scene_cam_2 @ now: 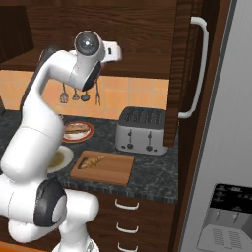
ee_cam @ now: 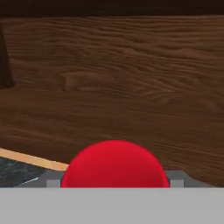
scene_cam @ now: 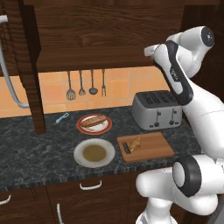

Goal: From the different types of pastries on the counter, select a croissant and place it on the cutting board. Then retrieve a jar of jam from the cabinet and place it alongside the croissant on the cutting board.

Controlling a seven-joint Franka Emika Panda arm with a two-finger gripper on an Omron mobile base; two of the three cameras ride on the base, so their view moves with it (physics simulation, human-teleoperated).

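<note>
A croissant [scene_cam: 134,144] is laid on a cutting board [scene_cam: 151,148] on the counter [scene_cam: 35,148]. A toaster [scene_cam: 157,109] stands behind the board, two plates [scene_cam: 94,153] to its left.

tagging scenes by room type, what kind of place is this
A kitchen, rendered rather than real. A toaster stands on the dark stone counter, cooking utensils hang on the tiled wall, and a croissant lies on a cutting board.
</note>
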